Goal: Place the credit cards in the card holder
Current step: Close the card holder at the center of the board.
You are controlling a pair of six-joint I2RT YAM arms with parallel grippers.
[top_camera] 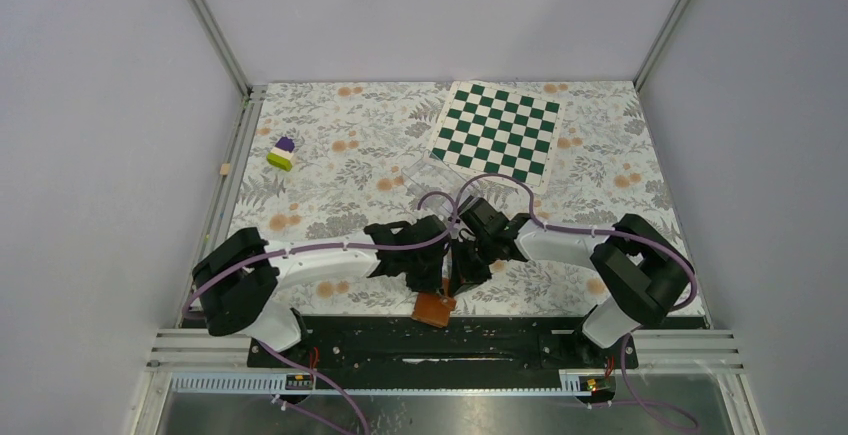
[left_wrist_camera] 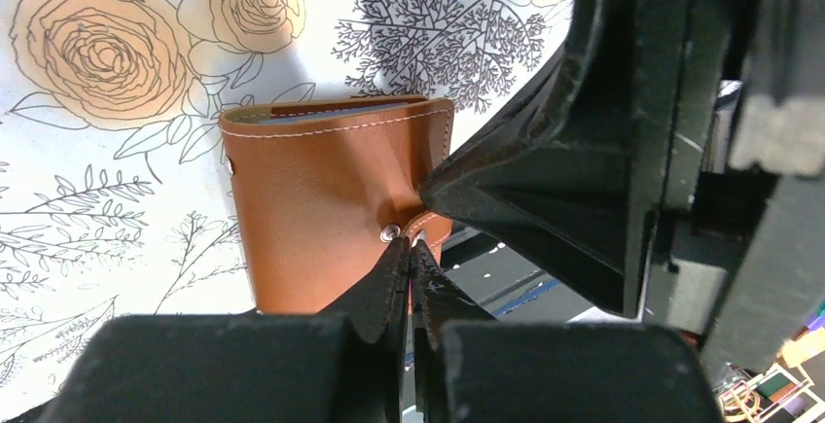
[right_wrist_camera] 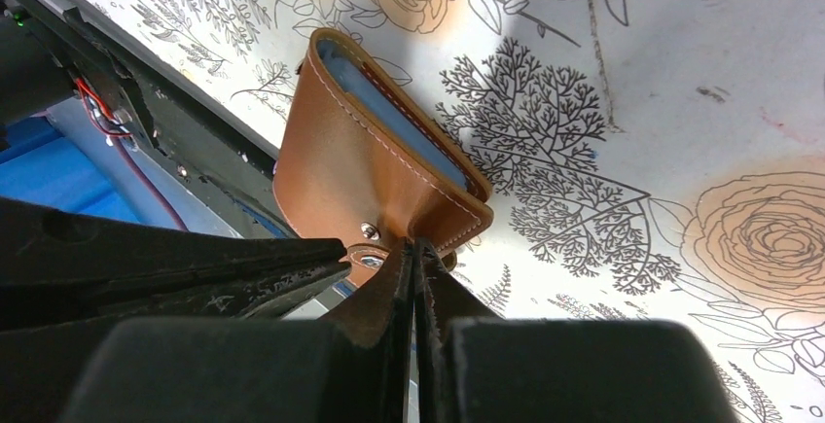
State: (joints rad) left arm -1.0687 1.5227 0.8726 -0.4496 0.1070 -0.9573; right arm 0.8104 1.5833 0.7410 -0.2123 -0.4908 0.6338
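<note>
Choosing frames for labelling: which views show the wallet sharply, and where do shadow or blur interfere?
Top view: even light, no glare, but the wallet is tiny, mostly hidden under the arms. Left wrist: stitching crisp; the left claw is a dark, soft-focus mass. Right wrist: wallet sharp, a soft shadow on the tablecloth behind it; right claw nearly black.

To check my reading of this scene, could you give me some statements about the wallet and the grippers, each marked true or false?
1. The card holder lies at the near edge of the table. True.
2. The card holder is spread open. False: it is folded, only its blue-grey pocket edges showing.
3. The left gripper is wide open. False: it is shut, pinching the snap tab.
4. The right gripper is shut on the card holder's corner. True.
5. A chequered board lies at the far side. True.
</note>
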